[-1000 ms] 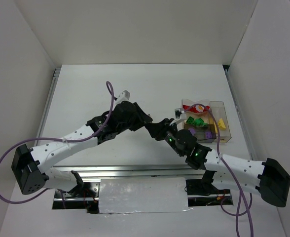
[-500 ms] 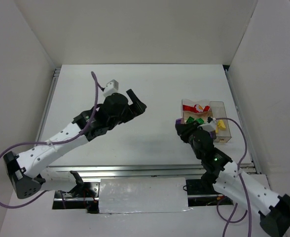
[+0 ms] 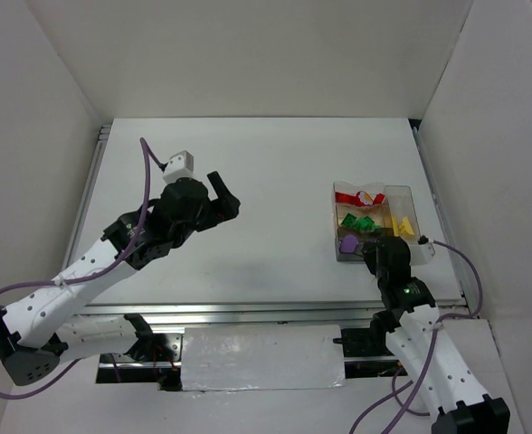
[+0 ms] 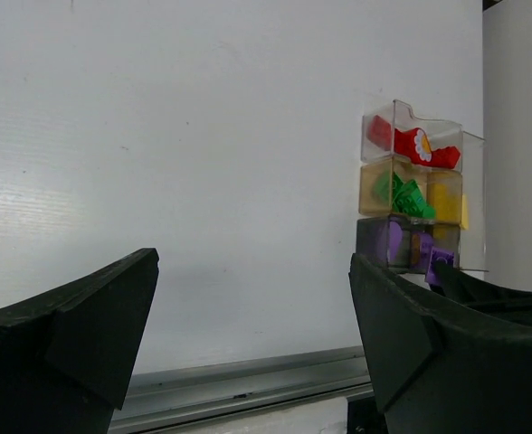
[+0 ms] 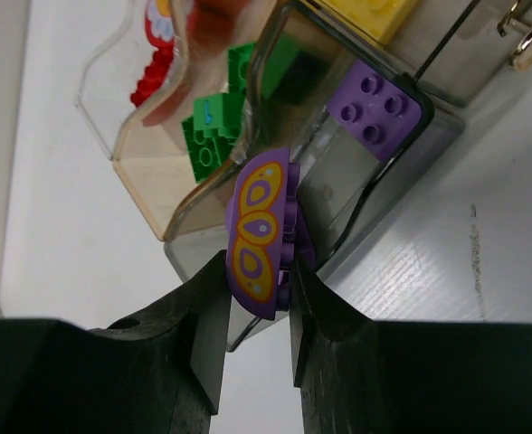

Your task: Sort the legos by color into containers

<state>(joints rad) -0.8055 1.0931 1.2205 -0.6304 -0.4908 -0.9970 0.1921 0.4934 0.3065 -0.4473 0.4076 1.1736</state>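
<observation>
The left tool [image 3: 224,193] hangs over the left half of the tabletop [image 3: 275,154], well apart from everything else. Its jaws are spread wide with nothing between them. In its wrist view the two dark fingers [image 4: 85,316] frame bare white surface, with the containers [image 4: 472,172] farther off to the right.

The containers stand on the right side of the tabletop as one cluster of clear bins. Legos lie inside:
- Far bin: red ones [image 3: 350,196].
- Middle left bin: green ones [image 3: 364,222].
- Middle right bin: yellow ones [image 3: 403,226].
- Near bin: a square purple brick [image 5: 375,107] with four studs.

The right tool [image 3: 368,249] is at the near side of the containers. It is closed on a rounded purple lego [image 5: 261,233] marked with yellow ovals. The two fingers [image 5: 203,316] pinch its lower end, and the piece stands on edge over the near bin. Whether it touches the rim cannot be told.
</observation>
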